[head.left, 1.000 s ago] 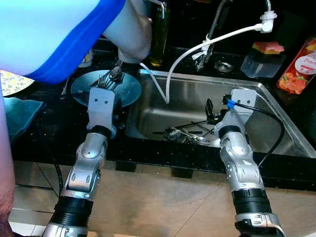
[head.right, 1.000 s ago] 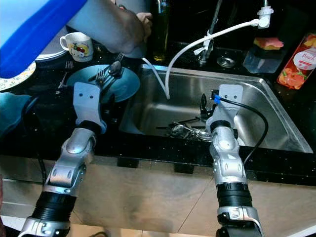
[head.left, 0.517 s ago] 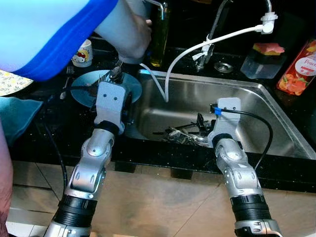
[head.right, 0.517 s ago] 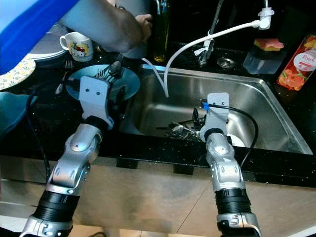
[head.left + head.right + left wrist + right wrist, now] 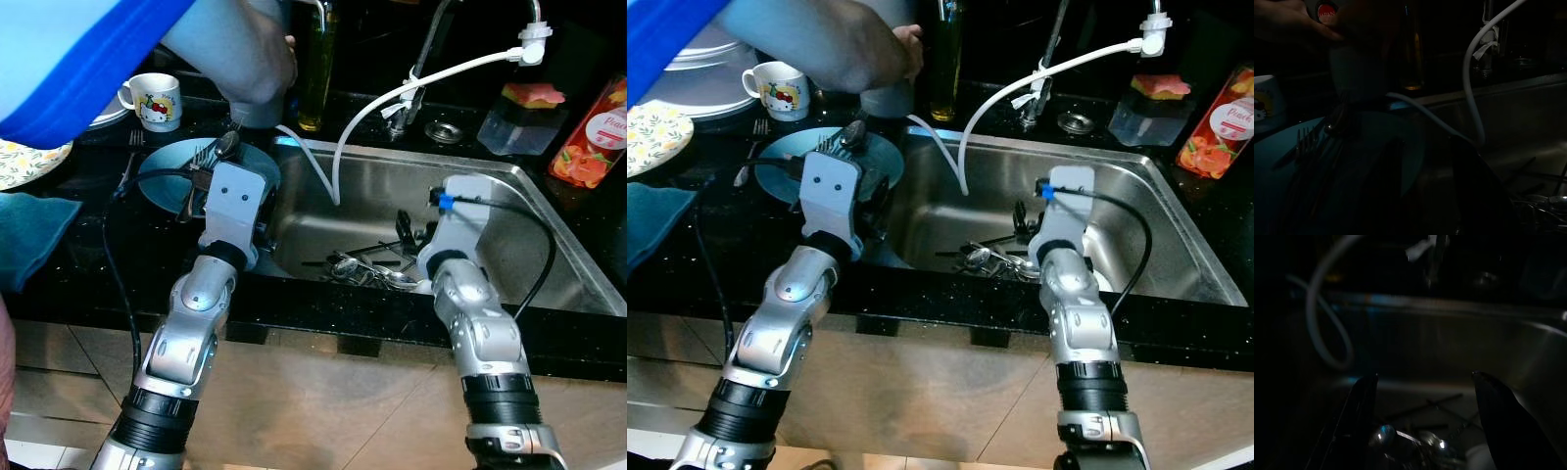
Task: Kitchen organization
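Right gripper spread wide above tangled shiny cutlery, brushed steel sink, left gripper state unclear

Left end effector behind its wrist

Tangled metal cutlery lying flat on sink bottom; forks and spoon on blue plate.

1. Brushed stainless steel sink, dully reflective.
2. Glossy black speckled stone tabletop.
3. Shiny metal cutlery near the right claw.
4. Smooth glazed blue plate.
5. Soft teal cloth.
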{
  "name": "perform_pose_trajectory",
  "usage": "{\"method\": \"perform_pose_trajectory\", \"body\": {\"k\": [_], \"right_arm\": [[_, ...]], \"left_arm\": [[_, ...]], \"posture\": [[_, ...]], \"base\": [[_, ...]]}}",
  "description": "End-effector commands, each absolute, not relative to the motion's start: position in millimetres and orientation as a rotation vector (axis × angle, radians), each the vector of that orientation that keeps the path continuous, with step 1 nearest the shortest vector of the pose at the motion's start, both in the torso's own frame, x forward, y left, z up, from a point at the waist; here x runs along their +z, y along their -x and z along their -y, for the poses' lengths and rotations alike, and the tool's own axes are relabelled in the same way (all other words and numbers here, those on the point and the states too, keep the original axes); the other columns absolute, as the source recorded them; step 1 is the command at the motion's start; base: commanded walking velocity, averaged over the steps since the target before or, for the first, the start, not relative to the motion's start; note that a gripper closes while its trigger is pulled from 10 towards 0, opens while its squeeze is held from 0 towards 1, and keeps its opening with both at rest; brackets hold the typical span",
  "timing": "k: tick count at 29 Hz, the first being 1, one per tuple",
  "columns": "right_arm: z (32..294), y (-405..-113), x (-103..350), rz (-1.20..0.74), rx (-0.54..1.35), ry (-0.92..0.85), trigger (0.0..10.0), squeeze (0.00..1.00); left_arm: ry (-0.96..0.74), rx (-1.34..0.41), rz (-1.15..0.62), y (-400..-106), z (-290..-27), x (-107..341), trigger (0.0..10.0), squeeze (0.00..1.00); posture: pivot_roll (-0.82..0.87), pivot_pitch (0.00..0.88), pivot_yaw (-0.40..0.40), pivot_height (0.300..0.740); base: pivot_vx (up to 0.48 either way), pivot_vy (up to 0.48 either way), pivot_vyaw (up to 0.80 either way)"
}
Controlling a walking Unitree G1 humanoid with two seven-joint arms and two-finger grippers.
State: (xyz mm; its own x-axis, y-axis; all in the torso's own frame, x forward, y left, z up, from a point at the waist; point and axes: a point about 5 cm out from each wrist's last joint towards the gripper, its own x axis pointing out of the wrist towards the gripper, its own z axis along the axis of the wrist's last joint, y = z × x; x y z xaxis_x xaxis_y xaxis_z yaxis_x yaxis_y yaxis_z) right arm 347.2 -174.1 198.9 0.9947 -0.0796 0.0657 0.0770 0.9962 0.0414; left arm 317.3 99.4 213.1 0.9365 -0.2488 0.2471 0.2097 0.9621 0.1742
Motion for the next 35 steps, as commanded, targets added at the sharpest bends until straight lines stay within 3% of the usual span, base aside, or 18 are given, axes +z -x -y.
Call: {"method": "perform_pose_trajectory", "body": {"k": [1, 13, 22, 35], "right_arm": [[180.2, -347.1, 207.8, 0.075, -0.107, -0.071, 10.0, 0.00], [177.6, -345.1, 220.8, 0.035, -0.124, -0.128, 10.0, 0.00], [179.2, -323.6, 210.0, 0.092, -0.192, -0.081, 10.0, 0.00], [177.6, -325.2, 219.9, 0.170, -0.194, -0.051, 10.0, 0.00]], "left_arm": [[-0.142, -0.239, 0.267, -318.1, -95.1, 218.2, 10.0, 0.00], [-0.157, -0.244, 0.306, -319.3, -96.9, 233.6, 10.0, 0.00], [-0.207, -0.221, 0.330, -316.0, -109.3, 231.9, 10.0, 0.00], [-0.235, -0.190, 0.344, -322.9, -117.6, 236.5, 10.0, 0.00]], "posture": [[0.21, 0.015, -0.094, 0.740], [0.21, 0.014, -0.088, 0.740], [0.21, 0.019, -0.083, 0.740], [0.21, 0.019, -0.077, 0.740]], "base": [[0.000, 0.000, 0.00], [0.000, 0.000, 0.00], [0.000, 0.000, 0.00], [0.000, 0.000, 0.00]]}}
